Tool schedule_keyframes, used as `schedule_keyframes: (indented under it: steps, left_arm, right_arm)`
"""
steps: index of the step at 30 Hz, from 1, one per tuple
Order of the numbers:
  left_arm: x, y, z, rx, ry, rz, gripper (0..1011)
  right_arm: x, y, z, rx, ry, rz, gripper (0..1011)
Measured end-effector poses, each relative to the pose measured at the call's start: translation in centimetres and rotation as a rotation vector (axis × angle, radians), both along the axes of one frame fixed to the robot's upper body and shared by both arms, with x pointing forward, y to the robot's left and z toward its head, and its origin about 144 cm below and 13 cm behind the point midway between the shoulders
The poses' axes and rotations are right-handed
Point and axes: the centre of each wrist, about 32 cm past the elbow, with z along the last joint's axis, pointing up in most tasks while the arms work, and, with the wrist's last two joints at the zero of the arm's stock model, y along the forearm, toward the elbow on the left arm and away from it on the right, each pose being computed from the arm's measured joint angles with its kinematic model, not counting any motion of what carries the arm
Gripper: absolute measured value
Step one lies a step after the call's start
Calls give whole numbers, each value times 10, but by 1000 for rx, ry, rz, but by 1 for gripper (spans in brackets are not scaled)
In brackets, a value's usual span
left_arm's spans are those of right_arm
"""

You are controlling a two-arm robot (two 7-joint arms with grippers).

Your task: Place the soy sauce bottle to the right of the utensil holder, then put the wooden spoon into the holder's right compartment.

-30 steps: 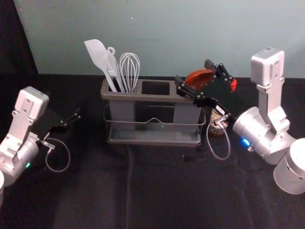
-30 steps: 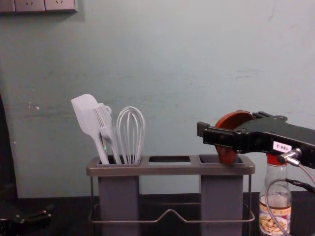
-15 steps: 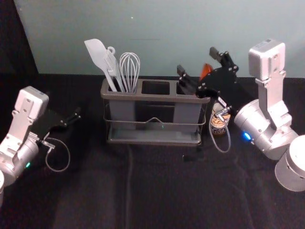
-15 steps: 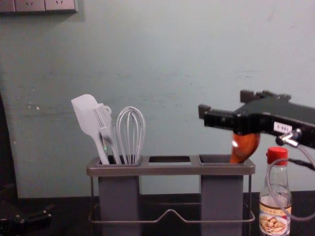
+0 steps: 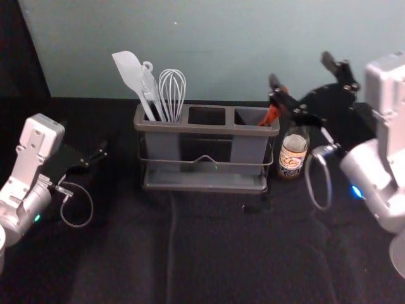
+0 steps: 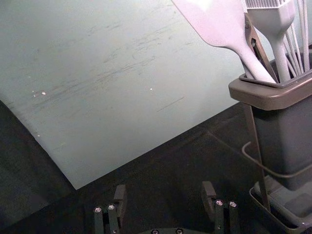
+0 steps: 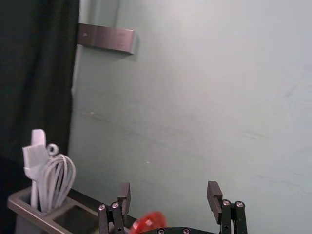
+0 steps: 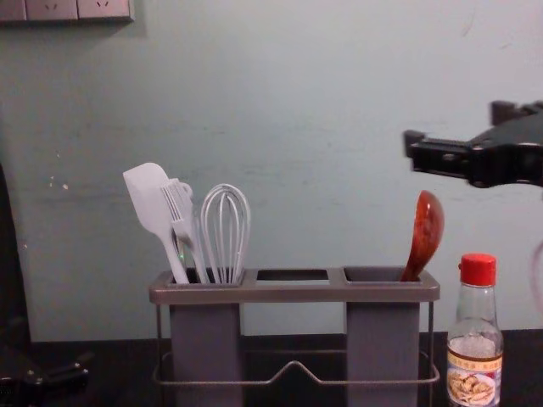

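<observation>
1 bottle label (image 8: 473, 378), probably Chinese characters, lower than the right gripper (image 5: 300, 69)

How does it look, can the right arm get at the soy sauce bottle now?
Probably yes: the right gripper is open, empty and higher than the soy sauce bottle, and nothing covers its red cap.

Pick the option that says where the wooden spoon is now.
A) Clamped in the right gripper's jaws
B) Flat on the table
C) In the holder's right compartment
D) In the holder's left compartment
C: the wooden spoon stands tilted in the right compartment of the utensil holder, with the open jaws of the right gripper above it, apart from it.
</observation>
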Motion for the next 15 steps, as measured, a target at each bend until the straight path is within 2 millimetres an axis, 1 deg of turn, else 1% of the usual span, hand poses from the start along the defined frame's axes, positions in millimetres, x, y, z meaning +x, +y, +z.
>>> schedule_keyframes:
  steps: [3,4,6,7,10,11,13,15]
  left_arm:
    - [0,0,0,0,0,0,1005]
    - [0,0,0,0,0,0,1005]
    - [0,0,0,0,0,0,1005]
    - [0,0,0,0,0,0,1005]
    - [0,0,0,0,0,0,1005]
    - [0,0,0,0,0,0,1005]
    - [0,0,0,0,0,0,1005]
    - [0,0,0,0,0,0,1005]
  right_arm:
    - [-10,-5,-2,8,-4,-25,1004]
    - [-19,-10,-4,15,-7,-40,1004]
    - [-26,-14,-7,23,-7,-51,1004]
    - [-34,-19,-10,32,-5,-63,1004]
    - [-44,-25,-16,45,5,-75,1004]
    - [-50,-30,-21,54,15,-85,1004]
    - [-55,-35,-27,63,27,-93,1004]
    - [-63,-43,-38,79,56,-99,1004]
